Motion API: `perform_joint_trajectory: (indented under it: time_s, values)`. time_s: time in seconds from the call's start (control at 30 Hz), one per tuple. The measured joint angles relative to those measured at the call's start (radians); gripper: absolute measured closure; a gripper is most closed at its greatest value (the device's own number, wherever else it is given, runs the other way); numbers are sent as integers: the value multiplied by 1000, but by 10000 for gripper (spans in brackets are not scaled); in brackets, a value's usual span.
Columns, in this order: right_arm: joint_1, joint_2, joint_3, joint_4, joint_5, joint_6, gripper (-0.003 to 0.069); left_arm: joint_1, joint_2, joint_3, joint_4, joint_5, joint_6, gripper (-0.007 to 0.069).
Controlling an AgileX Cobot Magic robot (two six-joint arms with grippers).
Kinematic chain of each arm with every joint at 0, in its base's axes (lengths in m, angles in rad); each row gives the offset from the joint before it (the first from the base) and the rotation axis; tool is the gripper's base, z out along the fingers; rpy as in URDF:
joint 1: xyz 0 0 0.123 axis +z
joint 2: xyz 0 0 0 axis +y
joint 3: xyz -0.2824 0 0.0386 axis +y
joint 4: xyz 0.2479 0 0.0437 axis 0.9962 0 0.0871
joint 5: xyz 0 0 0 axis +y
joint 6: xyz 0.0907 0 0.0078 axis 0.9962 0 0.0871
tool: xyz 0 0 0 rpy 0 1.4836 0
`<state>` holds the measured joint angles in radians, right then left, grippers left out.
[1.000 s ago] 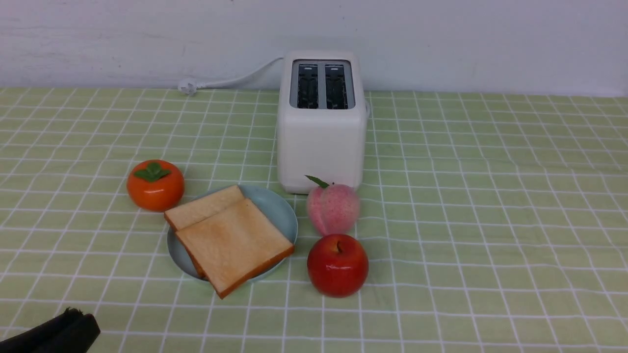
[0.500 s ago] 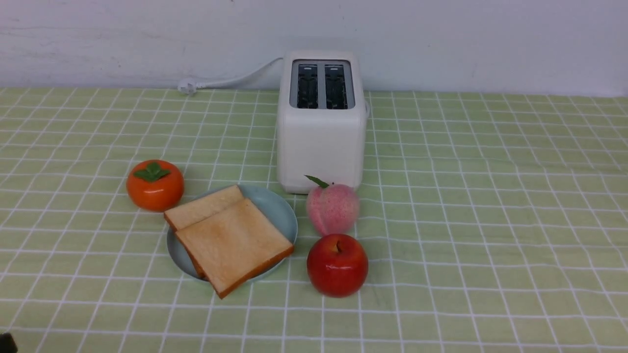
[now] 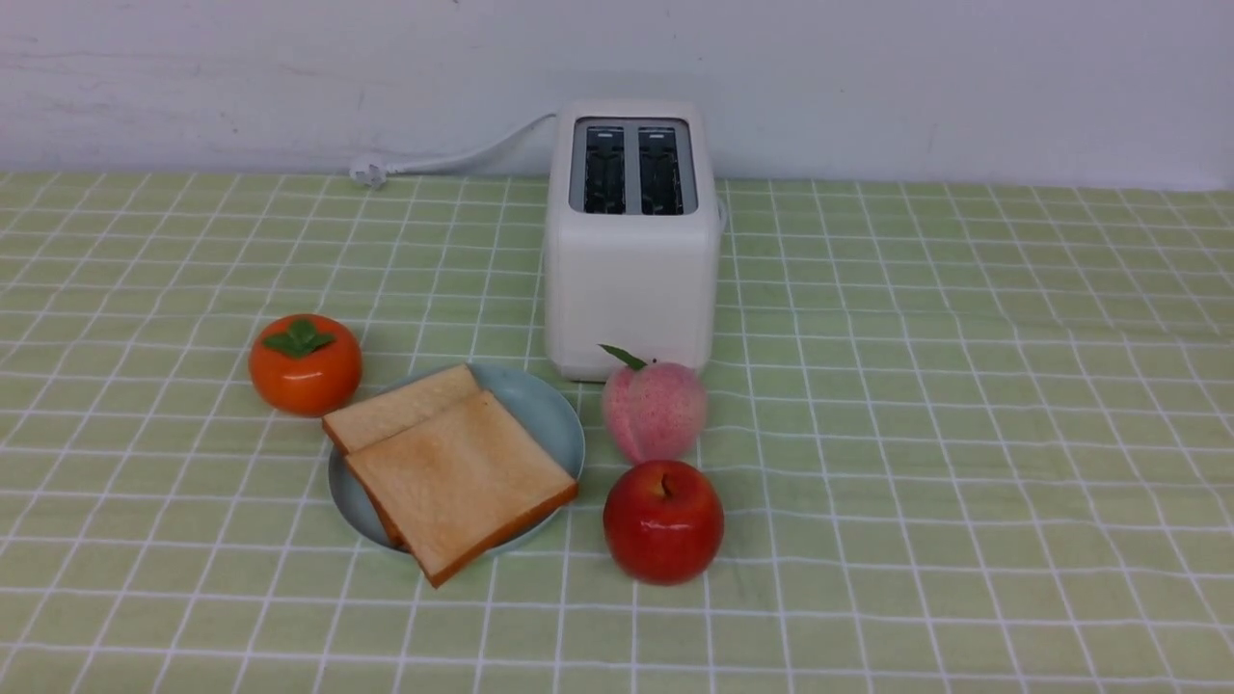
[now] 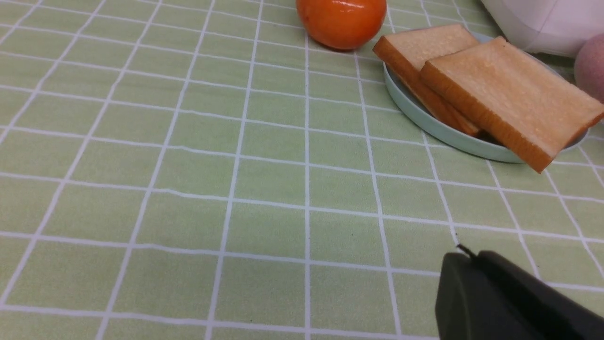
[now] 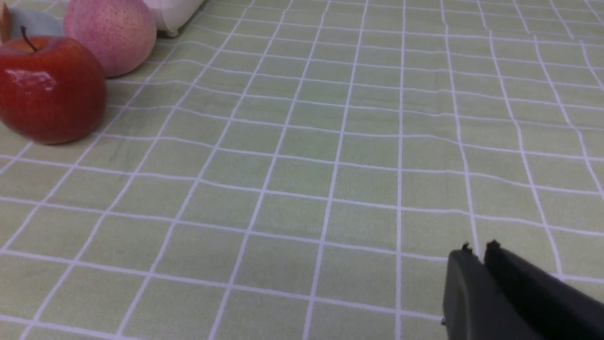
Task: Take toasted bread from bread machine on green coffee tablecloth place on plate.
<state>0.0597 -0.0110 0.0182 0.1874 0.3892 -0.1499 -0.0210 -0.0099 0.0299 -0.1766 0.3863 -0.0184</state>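
Green tablecloth (image 3: 916, 501), lower edge cropped, before a white wall (image 3: 868, 87). White toaster (image 3: 631, 289), base partly hidden by a peach (image 3: 656, 410). Plate (image 3: 545, 414), partly covered by two toast slices (image 3: 463, 482). Left jaws (image 4: 472, 255), cropped: closed, empty. Right jaws (image 5: 479, 248), cropped: slightly parted, empty.

- Toast slices (image 3: 463, 472): on plate (image 3: 545, 414), overlapping, front one overhanging rim.
- Persimmon (image 3: 305, 366): left of plate, slightly toward the back.
- Toaster (image 3: 631, 289): behind plate, to its right; cord (image 3: 472, 159) runs left behind it.
- Peach (image 3: 656, 410): in front of toaster, right of plate.
- Apple (image 3: 663, 520): in front of peach.
- All on tablecloth (image 3: 964, 434).
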Motion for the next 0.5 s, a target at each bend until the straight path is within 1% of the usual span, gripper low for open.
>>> perform_joint_trajectory:
  time_s: [0.5]
  values:
    - [0, 0, 0, 0, 0, 0, 586, 0, 0, 0, 2, 0, -3, 638]
